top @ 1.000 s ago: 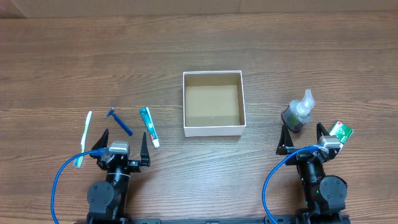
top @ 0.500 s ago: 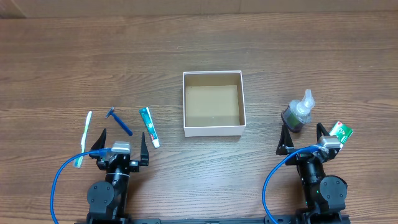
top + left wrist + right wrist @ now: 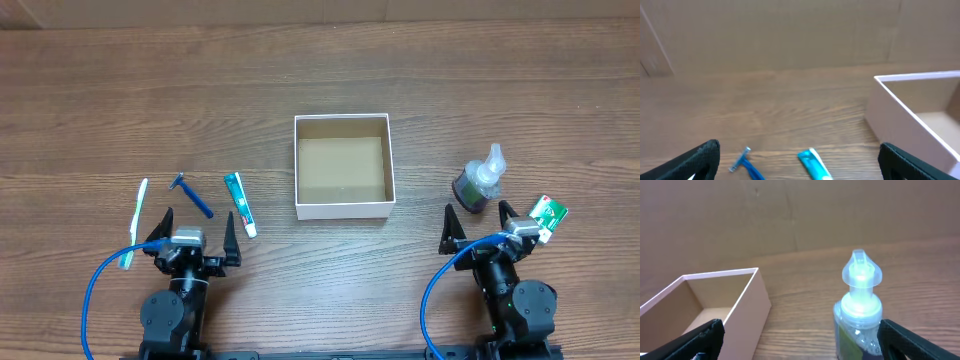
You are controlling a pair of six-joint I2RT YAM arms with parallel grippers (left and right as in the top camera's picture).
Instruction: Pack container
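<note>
Right hand (image 3: 477, 225) has swung slightly left toward the spray bottle (image 3: 480, 181), wide open, empty. Left hand (image 3: 198, 222) wide open, empty, barely shifted. Container (image 3: 343, 209) unmoved at worktop (image 3: 320, 70) centre, well apart from both hands.

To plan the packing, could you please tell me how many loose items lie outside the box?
5: toothbrush, razor and toothpaste tube left of the container; pump bottle and green packet right of it. Nothing looks hidden.

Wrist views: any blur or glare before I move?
Left wrist: soft all over, and the container has a slightly washed-out white rim. Right wrist: the bottle glows at its clear cap, so detail is lost there. Overhead: sharp, evenly lit.
</note>
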